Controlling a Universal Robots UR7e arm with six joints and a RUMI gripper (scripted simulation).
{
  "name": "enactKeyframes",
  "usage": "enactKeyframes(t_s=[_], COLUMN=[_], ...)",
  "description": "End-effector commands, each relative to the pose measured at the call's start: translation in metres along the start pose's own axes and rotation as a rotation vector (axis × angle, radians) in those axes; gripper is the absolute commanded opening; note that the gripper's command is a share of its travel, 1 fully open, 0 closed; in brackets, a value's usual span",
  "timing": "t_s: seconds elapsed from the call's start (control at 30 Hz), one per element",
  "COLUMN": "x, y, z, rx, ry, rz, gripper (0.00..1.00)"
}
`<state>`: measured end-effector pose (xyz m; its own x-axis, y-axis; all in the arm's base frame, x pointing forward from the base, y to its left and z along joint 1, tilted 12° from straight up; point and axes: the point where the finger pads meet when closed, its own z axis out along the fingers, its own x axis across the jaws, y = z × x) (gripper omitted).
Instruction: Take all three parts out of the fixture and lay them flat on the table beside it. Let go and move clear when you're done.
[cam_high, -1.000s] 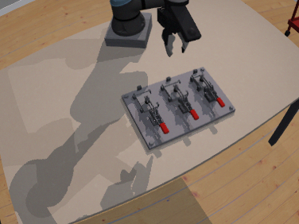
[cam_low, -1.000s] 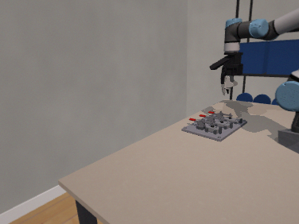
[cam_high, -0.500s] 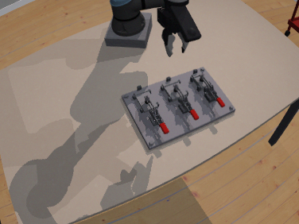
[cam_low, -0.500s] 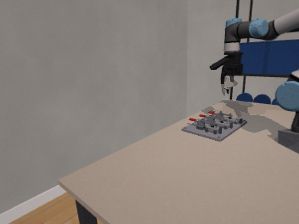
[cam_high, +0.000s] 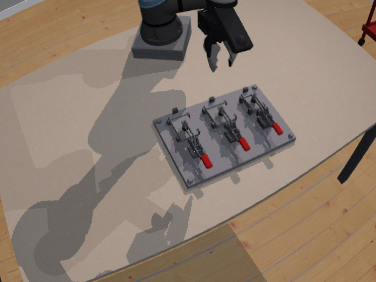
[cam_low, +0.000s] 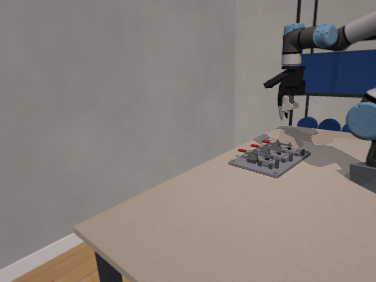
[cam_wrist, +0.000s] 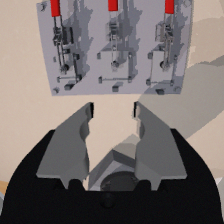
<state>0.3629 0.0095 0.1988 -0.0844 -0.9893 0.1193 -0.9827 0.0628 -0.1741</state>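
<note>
The fixture, a grey plate (cam_high: 262, 145) (cam_low: 245, 165) (cam_wrist: 142, 40), lies on the table. It carries three dark toggle clamps side by side, with red handles (cam_high: 206, 161) (cam_high: 244, 144) (cam_high: 277, 128) pointing away from the robot base. In the exterior view the handles look low and nearly level. Small dark pins and thin bars stand at each station. The three parts cannot be told apart from the grey plate and clamps. My gripper (cam_high: 222, 66) (cam_low: 284, 114) (cam_wrist: 113, 103) is partly open with nothing between its jaws. It hangs above the table, on the robot-base side of the plate.
The robot base (cam_high: 162, 47) stands on a grey block behind the fixture. The raised clamps and pins are obstacles over the plate. The table's long edge (cam_high: 240, 215) runs beyond the handle side. A red trolley (cam_high: 370, 30) stands off the table.
</note>
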Motion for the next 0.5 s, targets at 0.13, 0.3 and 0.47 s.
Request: enactKeyframes(t_s=[0.13, 0.3, 0.47], x=[0.0, 0.0, 0.0], y=[0.0, -0.004, -0.014], z=[0.0, 0.0, 0.0], rx=[0.001, 0.001, 0.001], ry=[0.0, 0.0, 0.0], rz=[0.0, 0.0, 0.0], gripper=[0.28, 0.28, 0.28])
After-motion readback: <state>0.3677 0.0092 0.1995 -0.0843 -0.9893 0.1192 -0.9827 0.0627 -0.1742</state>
